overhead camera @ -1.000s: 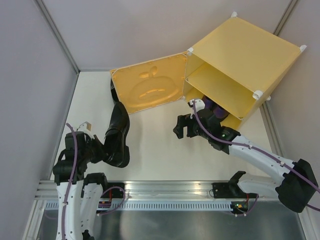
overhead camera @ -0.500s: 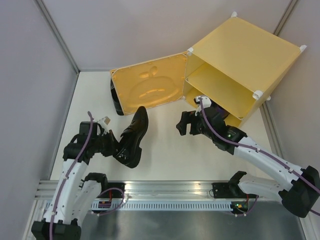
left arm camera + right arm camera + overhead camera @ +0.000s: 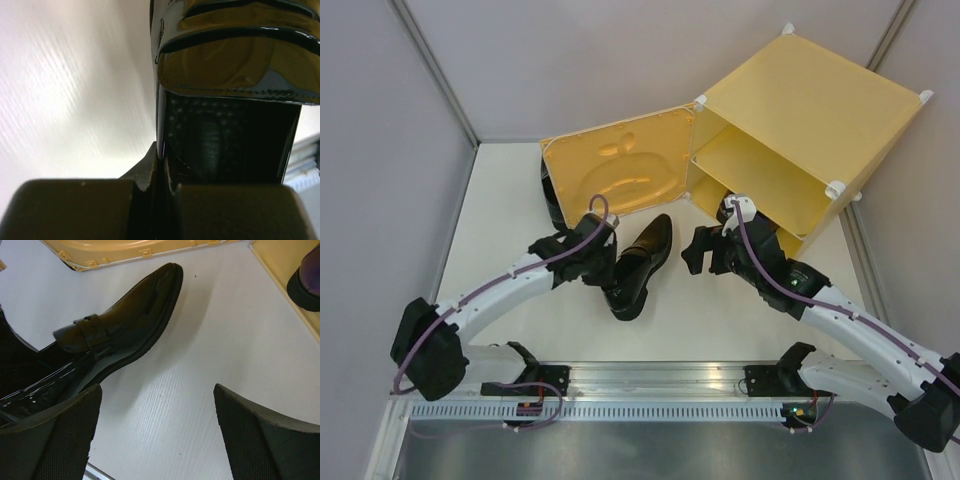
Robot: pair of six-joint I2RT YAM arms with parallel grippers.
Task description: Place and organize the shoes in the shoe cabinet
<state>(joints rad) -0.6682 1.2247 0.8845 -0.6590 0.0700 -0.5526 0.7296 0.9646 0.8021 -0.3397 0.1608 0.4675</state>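
Left gripper (image 3: 160, 186): closed tight on the thin side wall of the black shoe (image 3: 235, 50), near the heel, one finger (image 3: 75, 210) outside the wall and the other in the dark opening. Patent-glossy upper, pointed toe, a flat strap across the vamp, dark dotted lining inside.

In the top view, same black shoe (image 3: 640, 265) in the middle of the white table (image 3: 510, 220), between the two grippers. Toe aimed at the lower edge of the open door (image 3: 620, 175), heel toward the arm bases. Rolled a little onto its side; contact between sole and table not possible to tell.

Left arm (image 3: 490, 295) stretched long and low from its base, reaching right across the table, wrist bent down onto the heel.

Right gripper (image 3: 160, 435): spread wide, nothing between the two dark textured fingers (image 3: 55, 440), only bare table. Close beside the toe, not touching. In the top view, right gripper (image 3: 705, 250) just in front of the shoe cabinet (image 3: 800, 110), right arm (image 3: 840, 315) angled up from the lower right corner.

Shoe cabinet: yellow cube with white corner connectors, turned at an angle in the far right corner, door swung fully open to the left, apple shape embossed on it. One shelf (image 3: 750, 170) across the inside. Purple shoe (image 3: 307, 277) just inside the lower compartment, only one end showing.

Second black shoe (image 3: 552, 200) behind the door's far left edge, mostly hidden.
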